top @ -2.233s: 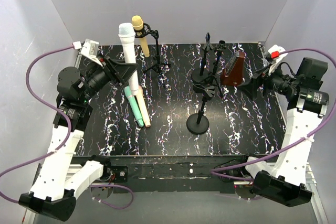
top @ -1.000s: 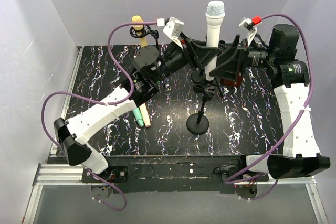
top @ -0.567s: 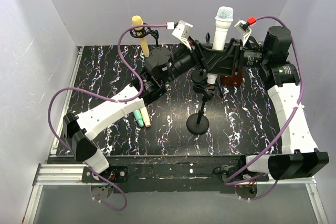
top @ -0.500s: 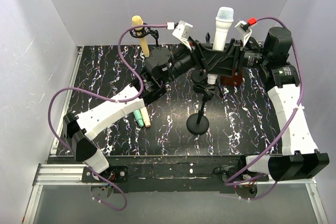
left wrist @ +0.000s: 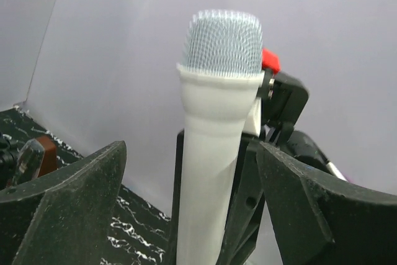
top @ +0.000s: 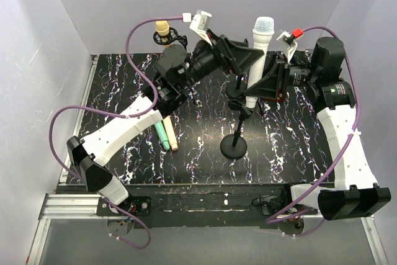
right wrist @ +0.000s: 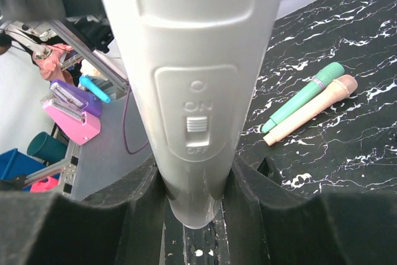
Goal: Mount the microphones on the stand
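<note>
Right now the right claw (right wrist: pixel 198 178) is pinching the white microphone (top: pixel 257 60) nearly upright, its lower end near the top of the round-based stand (top: pixel 234 146). The left claw (left wrist: pixel 191 153) is hanging spread on either side of it, not touching. The mint green microphone (top: pixel 161 133) and peach microphone (top: pixel 172 138) are lying together on the desk (top: pixel 124 85).

Right wrist view: the white microphone (right wrist: pixel 195 41) has a raised switch panel (right wrist: pixel 196 122) on its body. The lettering is moulded in relief, in the same white as the body.
- small ring mark "O" at the panel top
- "ON" just above the slider (right wrist: pixel 196 126)
- "OFF" just below the slider, faint
</note>
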